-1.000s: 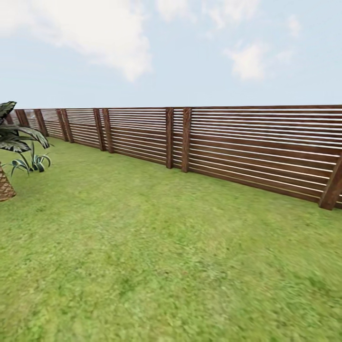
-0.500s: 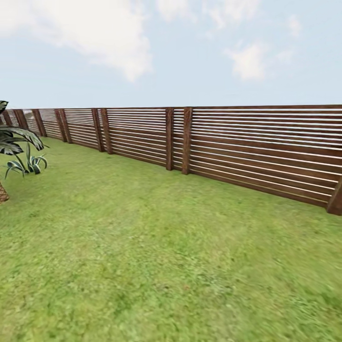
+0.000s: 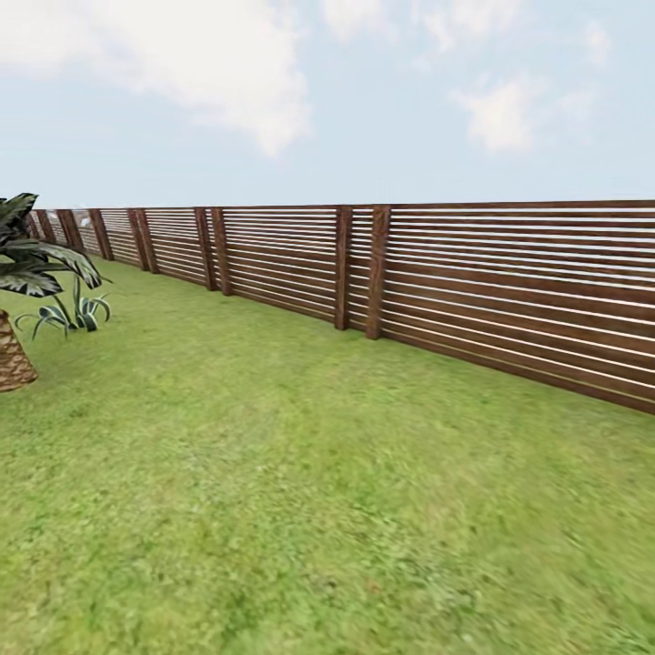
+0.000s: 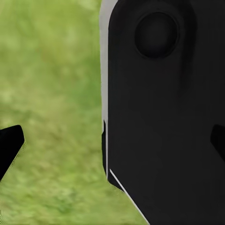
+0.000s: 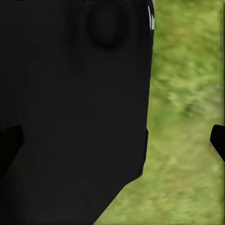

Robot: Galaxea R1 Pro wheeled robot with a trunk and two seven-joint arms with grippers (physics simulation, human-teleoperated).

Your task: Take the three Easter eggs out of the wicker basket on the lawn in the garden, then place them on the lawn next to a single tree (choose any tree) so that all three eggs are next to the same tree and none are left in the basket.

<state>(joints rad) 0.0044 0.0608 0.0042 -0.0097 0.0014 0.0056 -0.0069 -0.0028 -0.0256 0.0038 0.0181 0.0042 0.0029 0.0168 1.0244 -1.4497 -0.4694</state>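
Left gripper (image 4: pixel 112 145): dark fingertips sit at opposite edges of its wrist view, spread wide, nothing between them but blurred grass and a black, rounded robot panel (image 4: pixel 164 108). Right gripper (image 5: pixel 115 143): same picture — tips far apart, empty, a matching dark panel (image 5: pixel 75 103) across most of the gap.

Head view, left to right: a palm (image 3: pixel 23 273) with scaly brown trunk and dark fronds at the far left edge, a small striped spiky plant (image 3: pixel 73 314) just beside it; then the lawn (image 3: pixel 309 491), mottled bright green, flat; then a brown horizontal-slat fence (image 3: pixel 409 273) running back along the far side, posts doubled at the joints.

Eggs, basket and pale-trunked tree: no bearing can be taken from either gripper, so neither arm can be called nearer. Judgement — robot is in transit; the next move calls for turning the base to find the basket.
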